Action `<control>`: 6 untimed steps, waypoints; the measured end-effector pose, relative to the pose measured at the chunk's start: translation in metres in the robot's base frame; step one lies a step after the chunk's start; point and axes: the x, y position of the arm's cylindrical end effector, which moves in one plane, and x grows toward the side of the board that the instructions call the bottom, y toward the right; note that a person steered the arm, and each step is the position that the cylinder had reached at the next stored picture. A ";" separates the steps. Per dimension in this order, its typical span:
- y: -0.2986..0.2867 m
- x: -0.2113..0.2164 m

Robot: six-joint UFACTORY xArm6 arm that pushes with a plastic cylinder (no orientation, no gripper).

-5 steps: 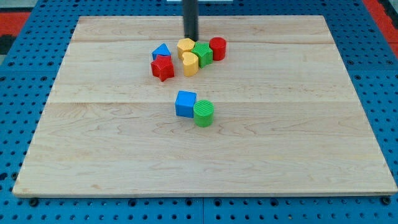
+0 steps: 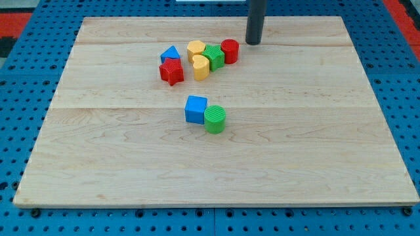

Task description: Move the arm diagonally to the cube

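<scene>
The blue cube [image 2: 195, 109] sits near the middle of the wooden board [image 2: 315, 144], touching a green cylinder [image 2: 214, 119] at its lower right. My tip [image 2: 253, 42] is near the view's top, right of centre, just to the right of the red cylinder [image 2: 230, 50] and apart from it. The tip is far up and to the right of the blue cube.
A cluster lies at the upper middle: a blue triangular block [image 2: 170, 54], a red star [image 2: 171, 71], a yellow hexagon [image 2: 195, 49], a yellow heart [image 2: 201, 66], a green block [image 2: 214, 56] and the red cylinder.
My tip has slid to the view's right, from just above the yellow hexagon to the right of the red cylinder. No block has moved.
</scene>
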 end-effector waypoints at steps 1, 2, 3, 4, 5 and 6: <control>0.009 0.049; 0.003 0.079; -0.021 0.080; -0.049 0.080; -0.065 0.080; -0.066 0.080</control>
